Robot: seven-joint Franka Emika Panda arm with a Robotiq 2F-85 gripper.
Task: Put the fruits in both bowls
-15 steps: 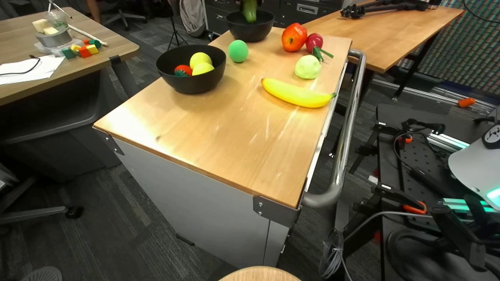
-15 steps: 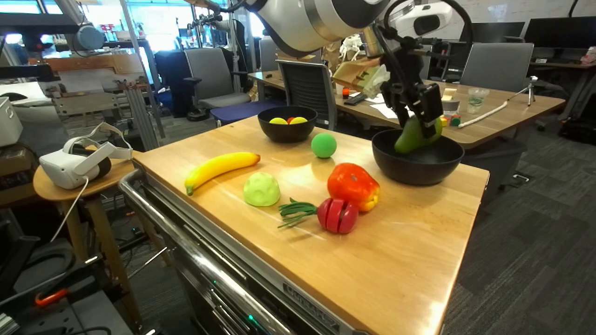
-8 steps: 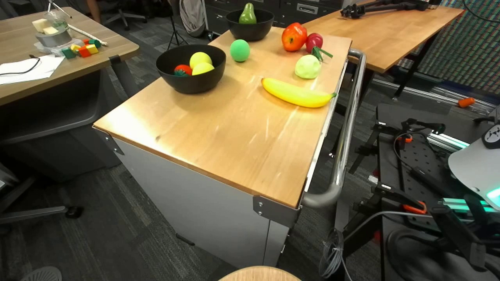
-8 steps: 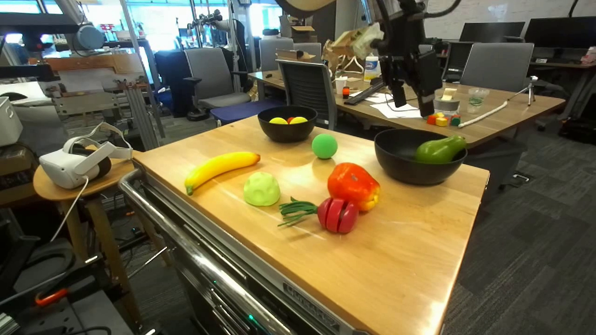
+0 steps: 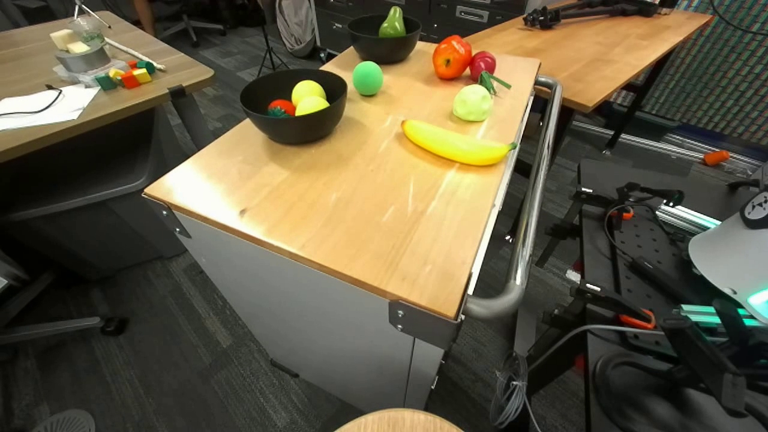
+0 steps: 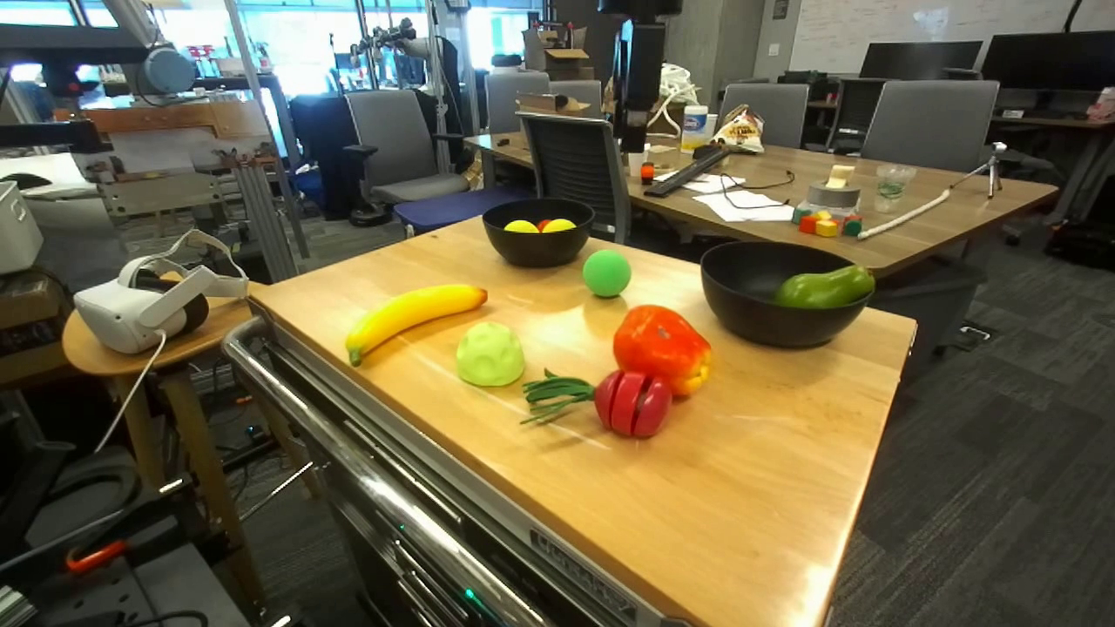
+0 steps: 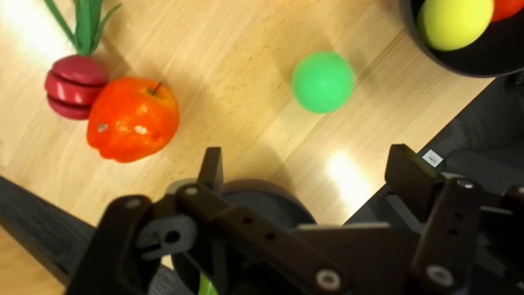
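In an exterior view, left to right around the green ball [image 6: 606, 273], I have a banana [image 6: 414, 312] well left, a pale lumpy piece [image 6: 490, 354] front-left, a black bowl [image 6: 537, 250] behind-left holding two yellow balls [image 6: 521, 226] and a small red piece [image 6: 543, 225]; then a sliced red piece [image 6: 625, 403] and an orange-red fruit [image 6: 660, 346] side by side in front, and, rightward, a second bowl [image 6: 760, 326] holding a green pear-shaped piece [image 6: 821, 289]. My wrist view shows the gripper [image 7: 305, 164], fingers wide apart.
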